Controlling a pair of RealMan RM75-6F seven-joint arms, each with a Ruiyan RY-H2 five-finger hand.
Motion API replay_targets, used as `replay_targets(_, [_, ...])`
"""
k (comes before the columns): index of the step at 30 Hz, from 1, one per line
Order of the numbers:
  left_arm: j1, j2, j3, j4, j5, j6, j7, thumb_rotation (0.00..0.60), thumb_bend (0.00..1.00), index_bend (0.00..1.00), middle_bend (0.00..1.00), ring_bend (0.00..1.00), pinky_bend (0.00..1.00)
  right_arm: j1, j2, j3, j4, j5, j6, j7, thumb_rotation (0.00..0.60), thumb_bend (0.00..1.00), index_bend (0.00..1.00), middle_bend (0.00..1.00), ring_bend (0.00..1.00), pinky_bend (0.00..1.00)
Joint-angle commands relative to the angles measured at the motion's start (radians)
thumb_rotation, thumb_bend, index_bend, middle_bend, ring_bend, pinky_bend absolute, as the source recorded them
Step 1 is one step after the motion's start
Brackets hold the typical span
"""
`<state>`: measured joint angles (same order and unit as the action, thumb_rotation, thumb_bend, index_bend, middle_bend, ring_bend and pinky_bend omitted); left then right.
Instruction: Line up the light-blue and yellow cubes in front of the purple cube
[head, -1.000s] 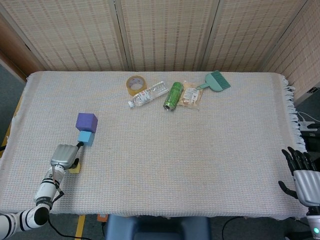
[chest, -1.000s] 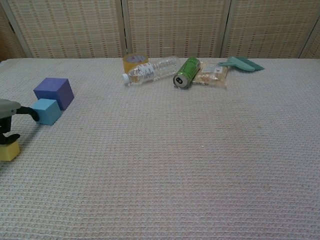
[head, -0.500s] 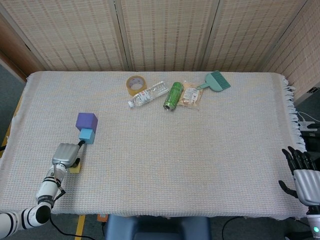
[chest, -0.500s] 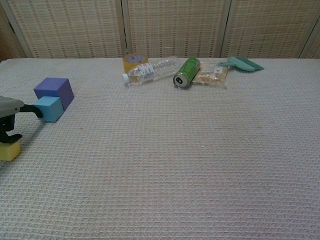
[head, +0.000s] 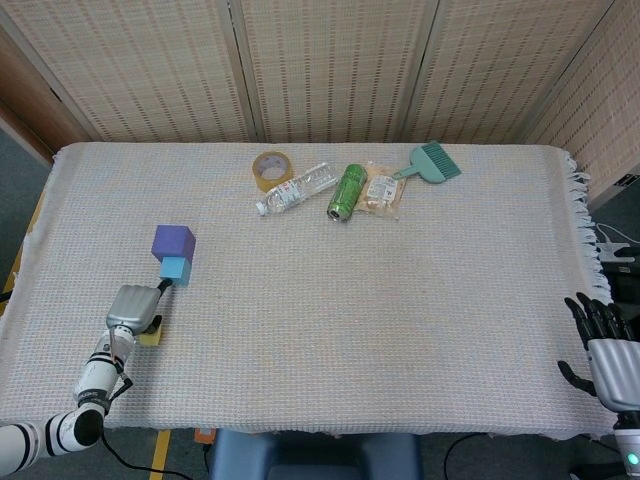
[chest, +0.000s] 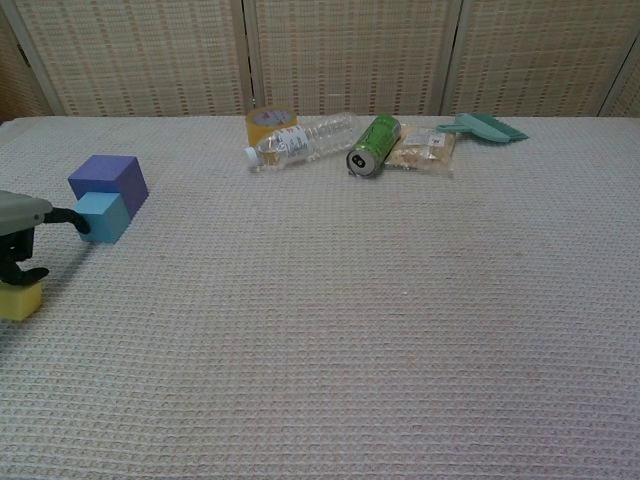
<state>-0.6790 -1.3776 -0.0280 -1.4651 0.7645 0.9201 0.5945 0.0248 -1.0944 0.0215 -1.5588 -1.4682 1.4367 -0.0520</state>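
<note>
The purple cube (head: 173, 241) (chest: 108, 180) sits at the table's left side. Directly in front of it, touching its near face, is the light-blue cube (head: 175, 269) (chest: 103, 216). My left hand (head: 132, 307) (chest: 20, 215) hovers low just in front and to the left, holding nothing. One dark finger (chest: 72, 218) reaches out and touches the light-blue cube's left side. The yellow cube (chest: 18, 300) (head: 150, 337) lies under that hand, partly hidden in the head view. My right hand (head: 605, 345) rests off the table's right front corner, fingers spread and empty.
Along the far middle lie a tape roll (head: 270, 166), a clear bottle (head: 297, 188), a green can (head: 347, 191), a snack packet (head: 381, 188) and a teal brush (head: 431, 163). The cloth's fringed right edge (head: 585, 215) hangs near my right hand.
My left hand has crept forward and slightly right, its finger nudging the light-blue cube up against the purple cube. The yellow cube and right hand have stayed put.
</note>
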Motion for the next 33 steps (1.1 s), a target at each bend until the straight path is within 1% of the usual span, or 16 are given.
replay_targets(1, [0.0,0.001,0.002,-0.004,0.0,0.003,0.002,0.6,0.38,0.16,1.0,1.0,1.0,-0.001,0.0,0.001,-0.001,0.001,0.002,0.0,0.6,0.0,0.0,0.0,0.0,0.0])
replay_targets(2, [0.0,0.002,0.002,-0.007,0.002,0.007,0.002,0.6,0.38,0.19,1.0,1.0,1.0,-0.002,0.0,0.001,-0.001,0.0,0.003,0.0,0.6,0.0,0.0,0.0,0.0,0.0])
replay_targets(4, [0.003,0.005,0.004,-0.017,0.011,0.019,0.003,0.6,0.38,0.21,1.0,1.0,1.0,-0.002,0.0,-0.001,-0.001,-0.001,0.002,-0.002,0.6,0.0,0.0,0.0,0.0,0.0])
replay_targets(14, [0.025,0.024,0.01,-0.073,0.057,0.074,-0.005,0.6,0.38,0.21,1.0,1.0,1.0,-0.005,0.001,-0.004,-0.005,-0.011,0.011,-0.003,0.6,0.0,0.0,0.0,0.0,0.0])
replay_targets(17, [0.04,0.038,0.013,-0.107,0.084,0.108,-0.011,0.6,0.38,0.21,1.0,1.0,1.0,-0.006,0.001,-0.007,-0.005,-0.016,0.011,-0.004,0.6,0.0,0.0,0.0,0.0,0.0])
replay_targets(21, [0.08,0.067,0.031,-0.174,0.156,0.184,-0.027,0.6,0.37,0.21,1.0,1.0,1.0,-0.006,0.001,-0.011,-0.006,-0.022,0.011,-0.005,0.6,0.0,0.0,0.0,0.0,0.0])
replay_targets(25, [0.135,0.094,0.061,-0.236,0.244,0.264,-0.053,0.6,0.35,0.21,1.0,1.0,1.0,-0.007,0.0,-0.015,-0.006,-0.031,0.013,-0.008,0.6,0.0,0.0,0.0,0.0,0.0])
replay_targets(28, [0.163,0.097,0.083,-0.252,0.284,0.289,-0.058,0.6,0.35,0.21,1.0,1.0,1.0,-0.007,-0.001,-0.018,-0.008,-0.037,0.014,-0.01,0.6,0.0,0.0,0.0,0.0,0.0])
replay_targets(33, [0.191,0.088,0.098,-0.258,0.303,0.293,-0.061,0.6,0.34,0.21,1.0,1.0,1.0,-0.008,-0.001,-0.023,-0.01,-0.047,0.016,-0.015,0.6,0.0,0.0,0.0,0.0,0.0])
